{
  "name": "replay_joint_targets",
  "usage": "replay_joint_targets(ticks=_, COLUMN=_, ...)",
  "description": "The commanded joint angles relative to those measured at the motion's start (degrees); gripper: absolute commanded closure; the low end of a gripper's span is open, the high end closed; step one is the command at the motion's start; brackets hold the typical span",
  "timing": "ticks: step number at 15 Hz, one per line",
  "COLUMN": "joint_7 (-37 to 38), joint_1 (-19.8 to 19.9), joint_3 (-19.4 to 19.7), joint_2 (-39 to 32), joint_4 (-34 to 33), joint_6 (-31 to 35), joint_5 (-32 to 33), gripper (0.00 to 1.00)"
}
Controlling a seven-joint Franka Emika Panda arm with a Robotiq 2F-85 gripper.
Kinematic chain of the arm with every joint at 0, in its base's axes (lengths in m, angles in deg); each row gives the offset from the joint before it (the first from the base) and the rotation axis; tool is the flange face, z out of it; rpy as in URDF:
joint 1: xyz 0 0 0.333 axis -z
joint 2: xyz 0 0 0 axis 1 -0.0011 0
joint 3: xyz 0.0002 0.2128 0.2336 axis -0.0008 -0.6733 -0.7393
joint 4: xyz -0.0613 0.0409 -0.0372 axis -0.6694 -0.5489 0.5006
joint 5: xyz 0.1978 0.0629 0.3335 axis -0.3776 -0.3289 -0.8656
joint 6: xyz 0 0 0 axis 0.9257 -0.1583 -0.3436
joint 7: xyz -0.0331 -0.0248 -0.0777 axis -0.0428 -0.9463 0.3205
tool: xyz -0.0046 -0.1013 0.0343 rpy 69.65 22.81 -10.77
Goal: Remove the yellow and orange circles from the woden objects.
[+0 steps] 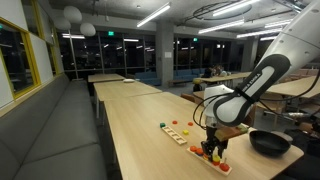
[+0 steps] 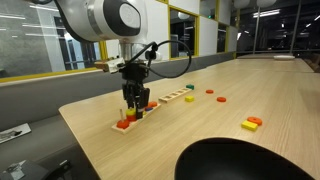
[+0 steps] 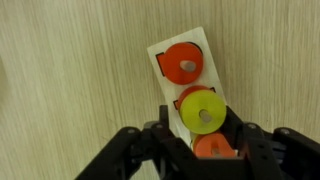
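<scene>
An exterior view stands back from the long wooden table [image 1: 130,125] and looks along its length into the hall from slightly above, with the arm [image 1: 255,85] coming in from the right. An exterior view sits low and near the table top, facing the windows [image 2: 200,35], with the black bowl [image 2: 240,160] large in the foreground. Both exterior views share the gripper [image 1: 213,150], the bowl and the wooden strips [image 1: 180,132]. The wrist view looks straight down from very close on one strip's end, with the yellow ring [image 3: 203,110] between the fingers [image 3: 170,125].

gripper [image 3: 203,126] closing around yellow ring [image 3: 203,108], orange ring [image 3: 183,63] sitting just past it on the strip [image 3: 197,38], another orange one [image 3: 211,149] peeking underneath
</scene>
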Motion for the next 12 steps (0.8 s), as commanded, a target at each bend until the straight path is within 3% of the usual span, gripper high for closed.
replay_joint_targets(ticks=1, joint_7=-0.53, joint_1=-1.04, joint_3=0.94, joint_2=1.64, joint_4=-0.62, joint_6=-1.57, joint_5=-0.22, gripper=0.72)
replay_joint_targets(ticks=2, joint_7=-0.56, joint_1=-1.05, joint_3=0.94, joint_2=1.8, joint_4=-0.65, joint_6=-1.66, joint_5=-0.24, gripper=0.78)
replay_joint_targets(ticks=4, joint_7=-0.59, joint_1=-1.05, joint_3=0.95, joint_2=2.51, joint_4=-0.76, joint_6=-2.23, joint_5=-0.23, gripper=0.74)
replay_joint_targets(ticks=12, joint_7=-0.81, joint_1=-0.65, joint_3=1.34, joint_2=6.1, joint_4=-2.56, joint_6=-6.53, joint_5=-1.25, gripper=0.74)
